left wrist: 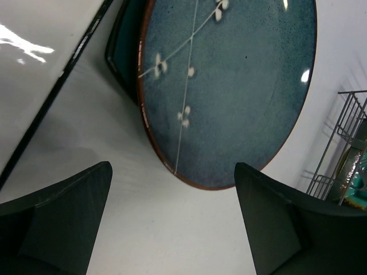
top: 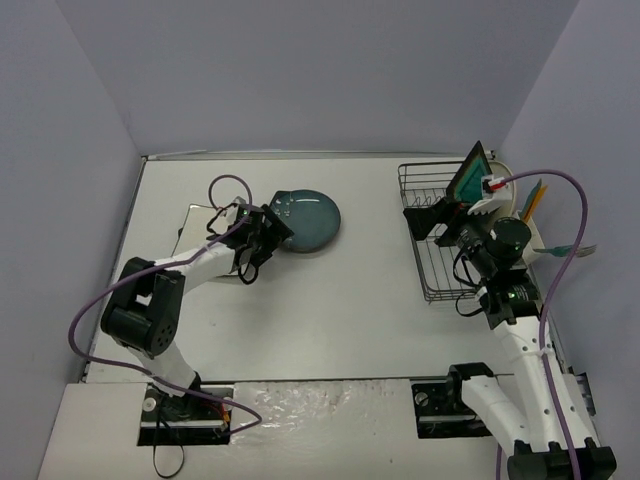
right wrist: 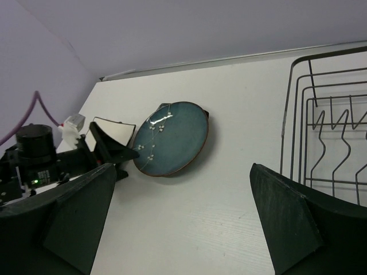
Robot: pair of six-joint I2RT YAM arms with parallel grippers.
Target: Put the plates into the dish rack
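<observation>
A teal-blue plate (top: 308, 222) with white flecks (left wrist: 241, 86) lies flat at the table's middle back. My left gripper (top: 272, 232) is open at its near-left rim, with only bare table between the fingers (left wrist: 172, 172). A white square plate (top: 195, 225) lies under the left arm, also visible as a glossy plate (left wrist: 34, 69). The black wire dish rack (top: 430, 262) stands at the right. A black square plate with a teal centre (top: 468, 178) stands upright in it. My right gripper (top: 425, 218) is open and empty at the rack's left edge, over the table (right wrist: 182, 172).
A white utensil holder (top: 530, 215) hangs on the rack's right side. A dark rim (left wrist: 123, 51) shows beneath the blue plate's far edge; I cannot tell what it is. Grey walls close in the table on three sides.
</observation>
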